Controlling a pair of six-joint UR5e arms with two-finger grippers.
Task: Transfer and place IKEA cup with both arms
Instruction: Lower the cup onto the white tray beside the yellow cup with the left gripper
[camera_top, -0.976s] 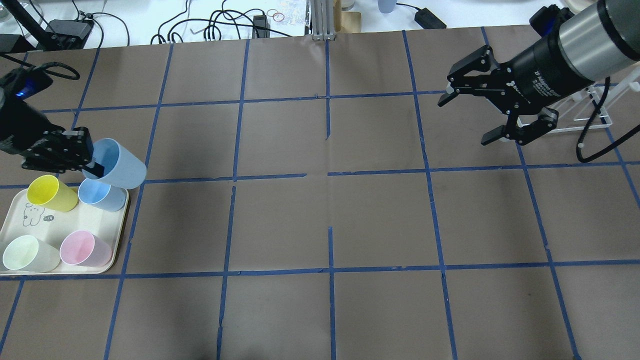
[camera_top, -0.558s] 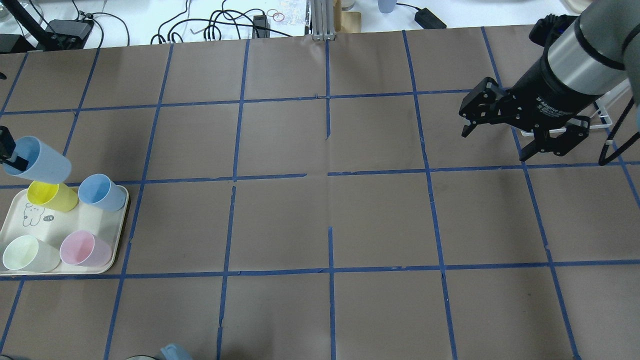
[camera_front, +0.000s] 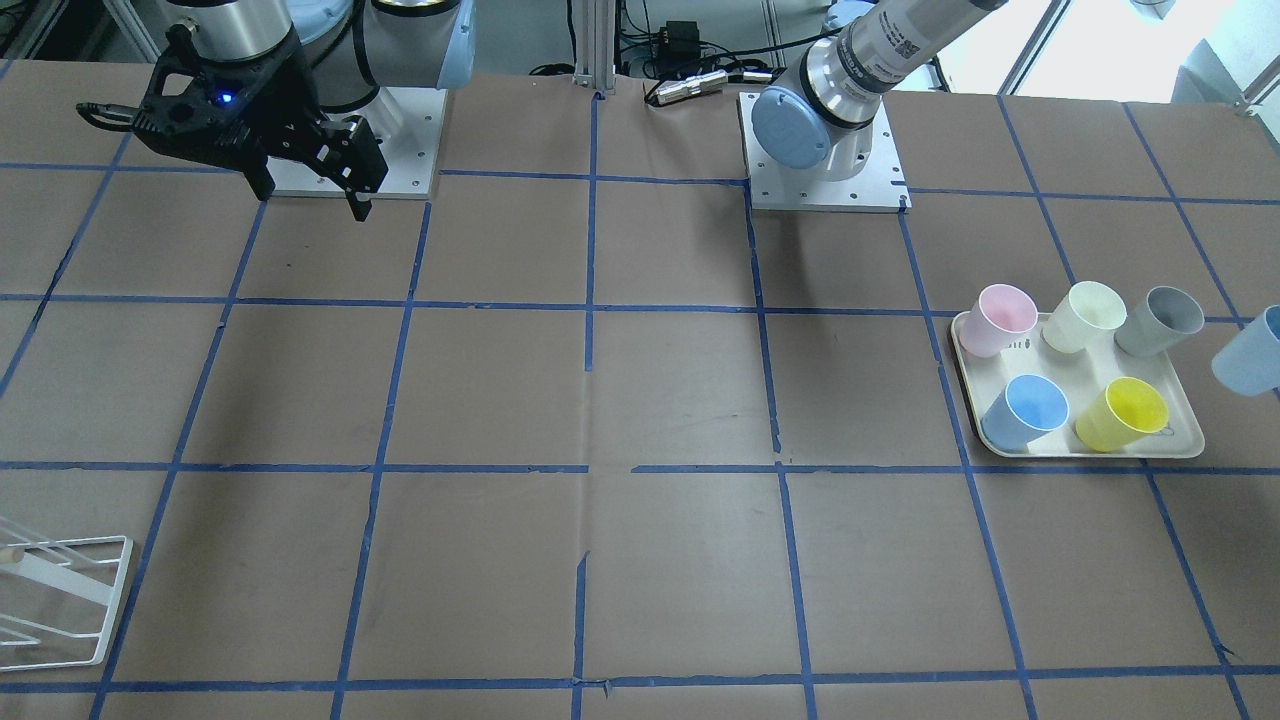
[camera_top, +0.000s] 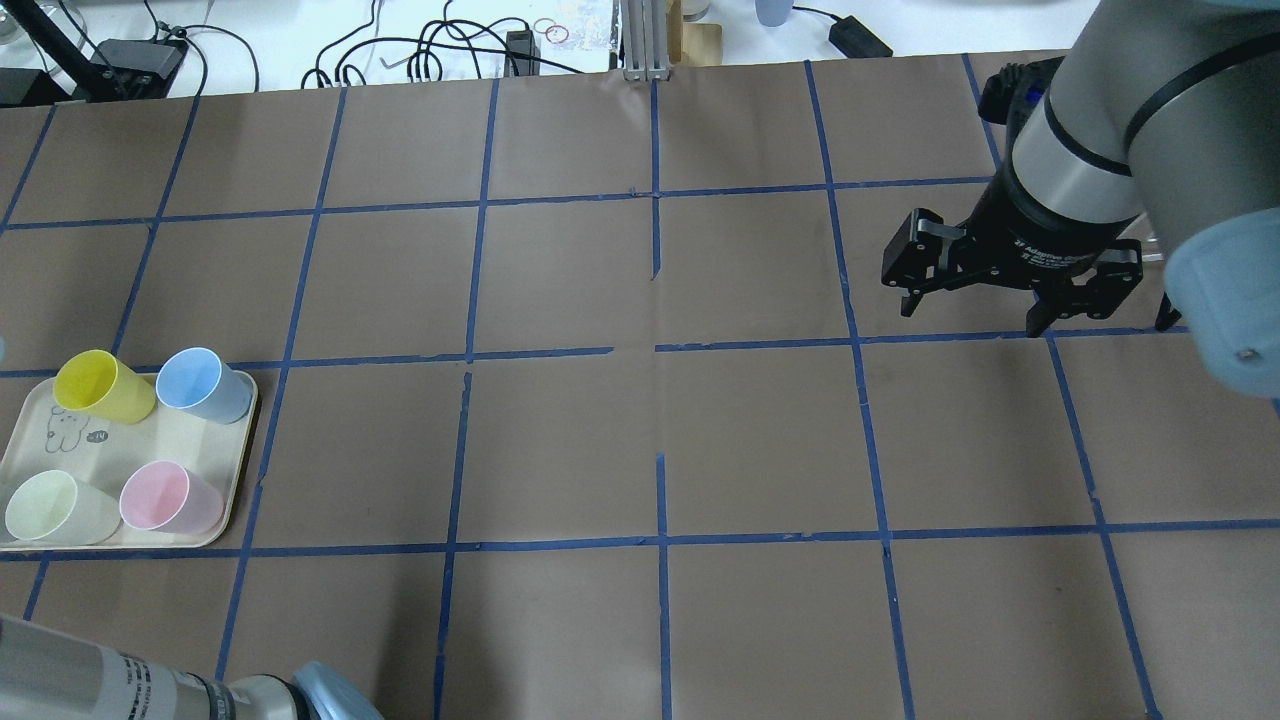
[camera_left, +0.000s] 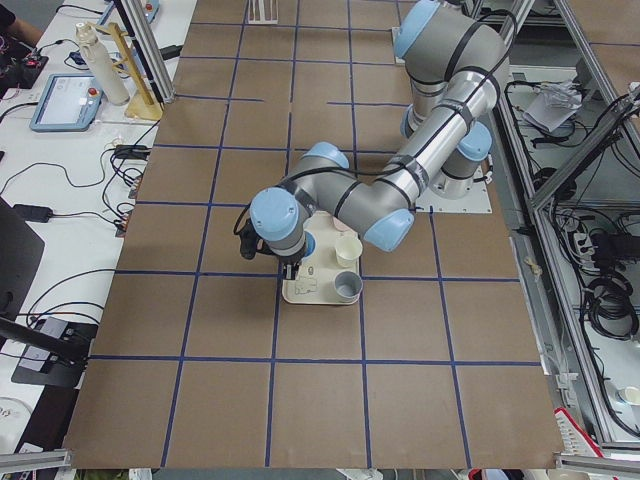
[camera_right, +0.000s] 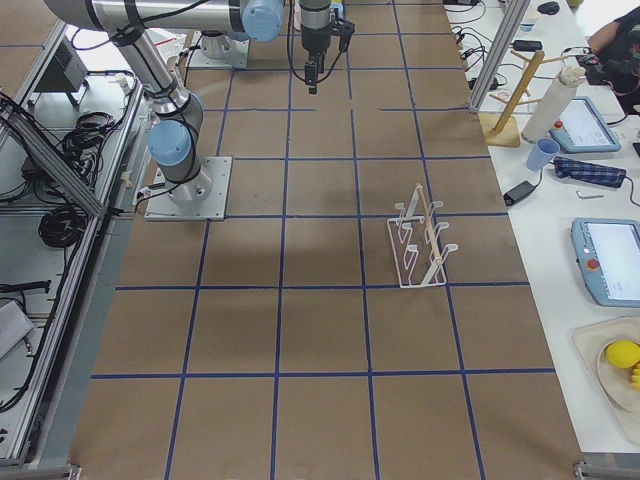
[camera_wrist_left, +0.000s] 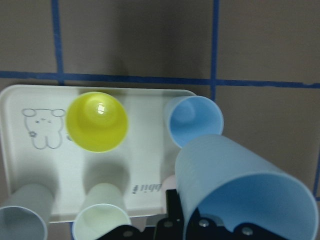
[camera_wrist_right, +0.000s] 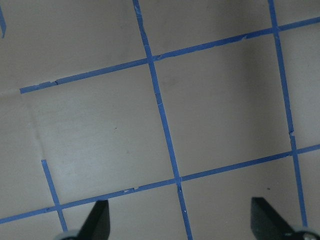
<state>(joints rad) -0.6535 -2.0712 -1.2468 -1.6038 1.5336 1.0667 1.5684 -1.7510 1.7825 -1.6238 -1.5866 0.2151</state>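
Observation:
The pale light-blue IKEA cup is held tilted in my left gripper, which is shut on its rim. In the front view the cup hangs at the frame's right edge, just outside the tray; the gripper itself is cut off there. The overhead view shows neither the cup nor the left gripper. My right gripper is open and empty, pointing down over the table's right side, far from the cup. It also shows in the front view and the right wrist view.
The cream tray holds a deeper blue cup, a yellow cup, a pink cup and a pale green cup; a grey cup shows in the front view. A white wire rack stands near the right arm.
My left gripper carried the IKEA cup leftward, out of the overhead view. My right gripper turned from a slant to pointing straight down and stayed open.

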